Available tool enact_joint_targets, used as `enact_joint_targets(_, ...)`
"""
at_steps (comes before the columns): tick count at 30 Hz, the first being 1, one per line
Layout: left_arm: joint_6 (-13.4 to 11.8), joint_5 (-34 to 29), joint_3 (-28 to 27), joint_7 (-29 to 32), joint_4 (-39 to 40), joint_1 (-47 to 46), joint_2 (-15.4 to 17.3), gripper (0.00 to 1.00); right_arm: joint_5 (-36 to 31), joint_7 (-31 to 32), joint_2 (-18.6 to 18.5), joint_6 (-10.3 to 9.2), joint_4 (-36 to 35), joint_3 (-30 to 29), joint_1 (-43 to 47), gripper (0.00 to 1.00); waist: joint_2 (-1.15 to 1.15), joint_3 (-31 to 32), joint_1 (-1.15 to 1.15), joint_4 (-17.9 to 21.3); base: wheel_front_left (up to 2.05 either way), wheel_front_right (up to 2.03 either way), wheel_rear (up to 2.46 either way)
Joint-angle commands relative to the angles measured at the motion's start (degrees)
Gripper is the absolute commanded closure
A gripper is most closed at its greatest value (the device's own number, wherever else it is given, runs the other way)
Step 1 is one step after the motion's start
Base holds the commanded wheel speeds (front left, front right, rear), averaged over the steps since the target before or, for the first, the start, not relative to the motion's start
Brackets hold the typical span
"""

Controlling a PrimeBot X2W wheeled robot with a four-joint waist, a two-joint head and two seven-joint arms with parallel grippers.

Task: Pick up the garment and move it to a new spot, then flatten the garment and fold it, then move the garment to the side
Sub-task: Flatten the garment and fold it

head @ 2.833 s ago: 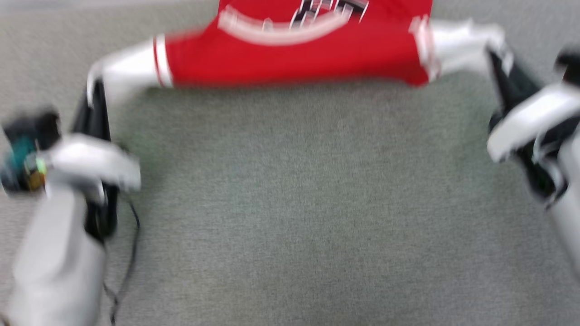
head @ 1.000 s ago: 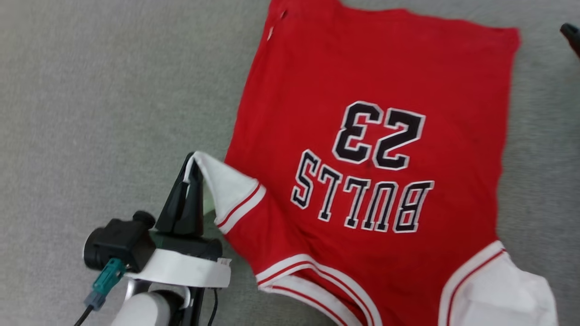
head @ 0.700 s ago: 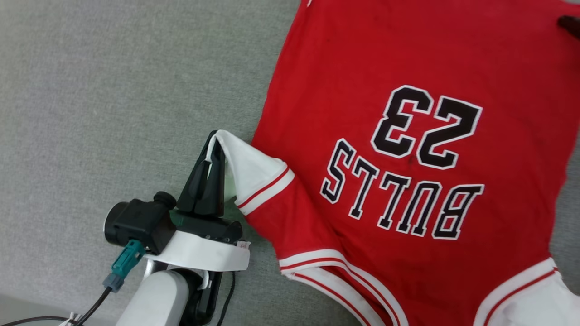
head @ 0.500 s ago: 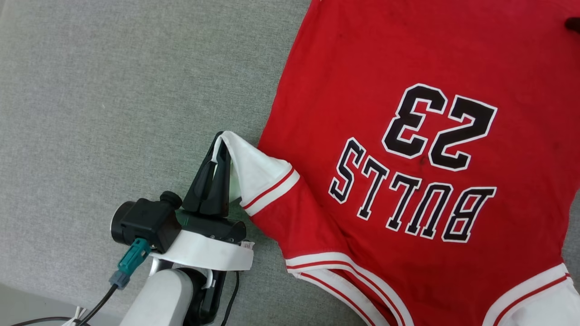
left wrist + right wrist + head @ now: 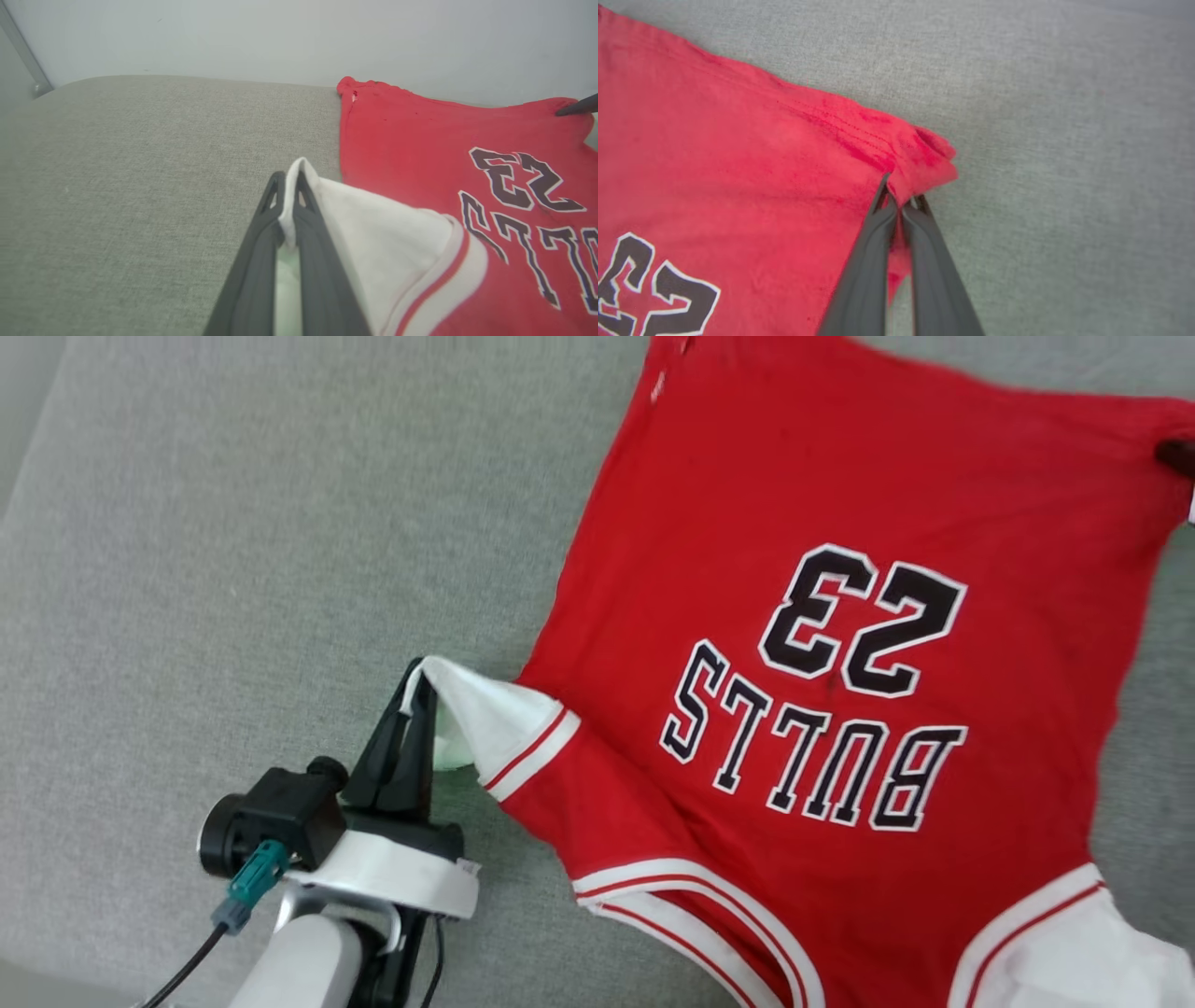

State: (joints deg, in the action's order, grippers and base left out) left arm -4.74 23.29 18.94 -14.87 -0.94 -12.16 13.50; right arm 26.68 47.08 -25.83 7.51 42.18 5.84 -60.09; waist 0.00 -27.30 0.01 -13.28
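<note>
**A:** The left claw (image 5: pixel 418 677) is pinched tight on the tip of one white sleeve (image 5: pixel 490 723), lifting it into a small peak off the grey cushion (image 5: pixel 233 569).

**B:** And the right claw (image 5: pixel 901 198)?

**A:** Closed as well, on the far red corner of the hem (its wrist camera shows a little cloth bunched up in the grip).

**B:** Where is the jersey (image 5: pixel 840 523) itself?

**A:** Face up on the cushion and mostly spread out. The collar is towards the robot and the hem is away from it, so the lettering reads upside down from the head. The other sleeve (image 5: pixel 1074 961) lies rumpled at the near right.

**B:** So which step is this?

**A:** The flattening, I'd say. The jersey is already laid down, and the two claws hold opposite ends of a diagonal, which suits stretching better than folding. No fold is in it yet.

**B:** What does the next move need?

**A:** A gentle pull apart along that diagonal, kept low so the cloth slides and doesn't lift. Then the sleeve should be laid down flat before either claw lets go. The fabric looks thin, so a hard tug would probably drag the whole jersey sideways or skew the hem. The rumpled sleeve will likely need its own pass afterwards.
</note>
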Motion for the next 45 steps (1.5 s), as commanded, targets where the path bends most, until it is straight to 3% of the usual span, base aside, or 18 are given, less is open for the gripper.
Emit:
enact_joint_targets(1,0.1,0.1,-0.5,0.2,-0.8,1.0,1.1,1.0,0.4,-1.0,-1.3,-0.04,-1.1,1.1,1.9,1.0,0.0,5.2,-0.01,3.1,0.0,0.0,0.0)
enact_joint_targets(10,-1.9,2.3,-3.9,2.7,-2.4,7.7,5.1,1.0,4.9,-3.0,-7.6,-0.04,-9.9,7.6,17.3,1.0,0.0,14.9,-0.01,10.7,0.0,0.0,0.0)
enact_joint_targets(17,-3.9,4.7,-6.8,3.6,-2.4,13.2,6.4,1.0,8.4,-1.3,-11.9,-0.05,-19.9,7.0,37.3,1.0,0.0,18.9,-0.01,16.1,0.0,0.0,0.0)
enact_joint_targets(26,-6.1,6.2,-9.0,5.4,1.0,18.2,7.7,1.0,9.9,2.9,-8.8,-0.05,-28.8,2.0,58.2,1.0,0.0,20.1,-0.01,20.6,0.0,0.0,0.0)
enact_joint_targets(28,-6.5,6.3,-9.1,6.0,1.8,18.5,7.9,1.0,9.9,2.2,-6.8,-0.05,-30.3,0.8,61.1,0.52,0.0,19.9,-0.01,21.1,0.0,0.0,0.0)
enact_joint_targets(29,-6.6,6.4,-9.0,6.1,2.1,18.6,7.9,1.0,9.8,1.4,-5.9,-0.05,-31.0,0.3,62.2,0.0,0.0,19.9,-0.01,21.2,0.0,0.0,0.0)
enact_joint_targets(34,-6.6,5.7,-8.5,6.8,3.5,17.6,8.6,1.0,8.5,-5.5,-3.7,-0.04,-34.3,-1.6,62.3,0.0,0.0,19.0,-0.01,21.3,0.0,0.0,0.0)
enact_joint_targets(41,-6.9,5.0,-7.5,7.4,5.6,15.6,8.7,1.0,4.2,-26.1,0.1,-0.04,-33.5,-6.2,55.4,0.0,0.0,17.8,-0.01,20.1,0.0,0.0,0.0)
enact_joint_targets(45,-6.8,4.1,-6.7,7.8,7.1,13.8,8.7,1.0,5.0,-34.5,2.2,-0.04,-30.8,-6.5,49.9,0.0,0.0,15.9,-0.01,18.9,0.0,0.0,0.0)
